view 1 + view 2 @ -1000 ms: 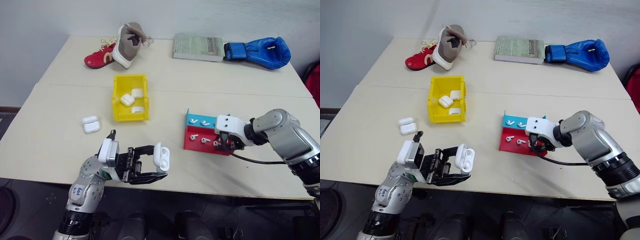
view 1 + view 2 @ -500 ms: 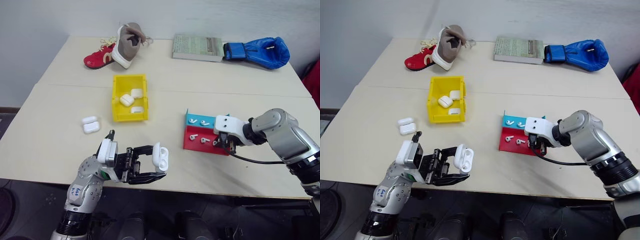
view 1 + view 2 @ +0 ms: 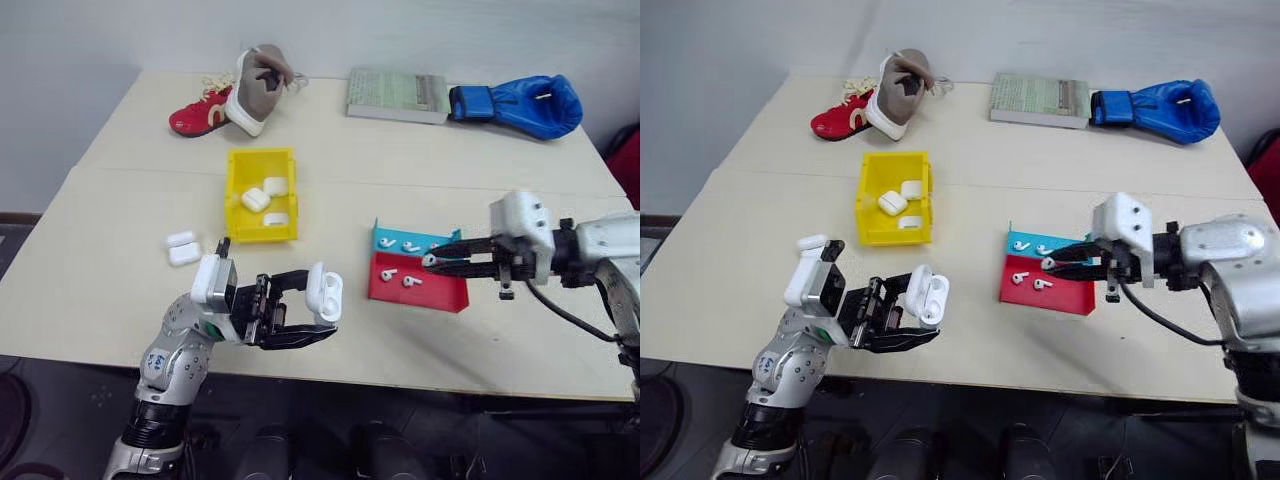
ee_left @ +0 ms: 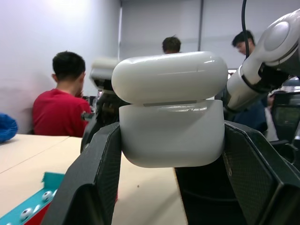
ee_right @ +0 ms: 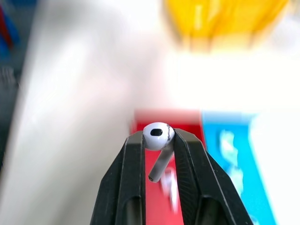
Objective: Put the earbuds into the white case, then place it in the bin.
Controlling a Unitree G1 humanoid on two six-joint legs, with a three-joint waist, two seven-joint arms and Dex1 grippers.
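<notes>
The left gripper [image 3: 322, 312] clamps the white case [image 3: 325, 293] (its lid open), while the right gripper [image 3: 430, 262] pinches one earbud [image 5: 158, 136] above the tray [image 3: 440, 298].

A small glossy white rounded earbud case [image 4: 169, 108] sat clamped between the two black fingers [image 4: 91, 187] of the left end effector [image 4: 171, 154], its hinged lid standing wide open above the base. Beyond the case stretched the pale beige bench [image 4: 33, 161], with the corner of a shallow blue and red tray [image 4: 26, 212] holding tiny white earbuds [image 4: 46, 195]. The right end effector [image 4: 108, 96] pointed toward the case from behind it. A seated person in a red shirt [image 4: 58, 110] and two others showed farther behind the case.
</notes>
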